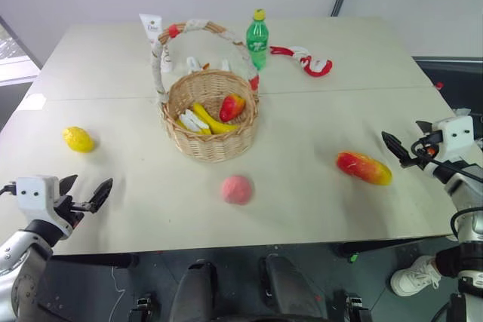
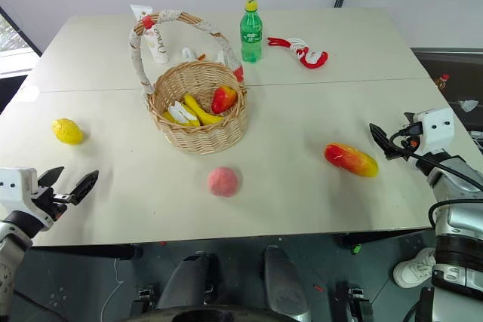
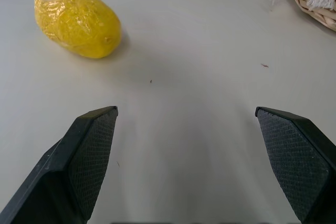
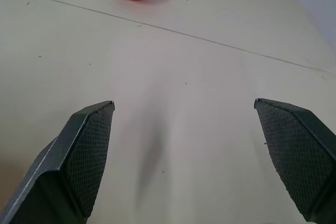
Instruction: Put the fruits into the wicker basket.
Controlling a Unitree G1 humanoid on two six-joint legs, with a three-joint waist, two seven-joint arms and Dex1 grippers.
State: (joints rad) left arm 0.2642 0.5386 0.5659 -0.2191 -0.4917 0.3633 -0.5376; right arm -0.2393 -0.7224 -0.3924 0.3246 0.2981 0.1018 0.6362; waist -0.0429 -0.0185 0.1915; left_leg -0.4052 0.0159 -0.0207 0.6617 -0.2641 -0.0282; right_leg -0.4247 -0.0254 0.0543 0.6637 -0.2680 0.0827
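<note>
The wicker basket (image 1: 211, 122) stands upright near the middle of the pale desk (image 1: 317, 201), its tall cloth-wrapped handle (image 1: 198, 32) arching over it. Inside lie yellow bananas (image 1: 204, 120) and a small red-yellow fruit (image 1: 232, 106), side by side. Three fruits rest loose on the desk. The lemon (image 1: 78, 139) lies at about 9 o'clock from the basket, well apart from it. The pink peach (image 1: 237, 189) sits at about 5 o'clock from the basket, near it but not touching. The red-and-yellow mango (image 1: 364, 168) lies on its side at about 4 o'clock, well apart.

Behind the basket, at about 1 o'clock, a green soda bottle (image 1: 257, 39) stands upright, and further toward 2 o'clock lies a red-and-white rope toy (image 1: 306, 60). A white tube (image 1: 152, 32) stands at about 11 o'clock.

The left claw (image 1: 84, 191) hovers at the desk's near left edge with its fingers spread wide and nothing between them; the lemon lies ahead of it. The right claw (image 1: 398, 148) hangs at the near right edge, fingers likewise spread and empty, just beside the mango.
</note>
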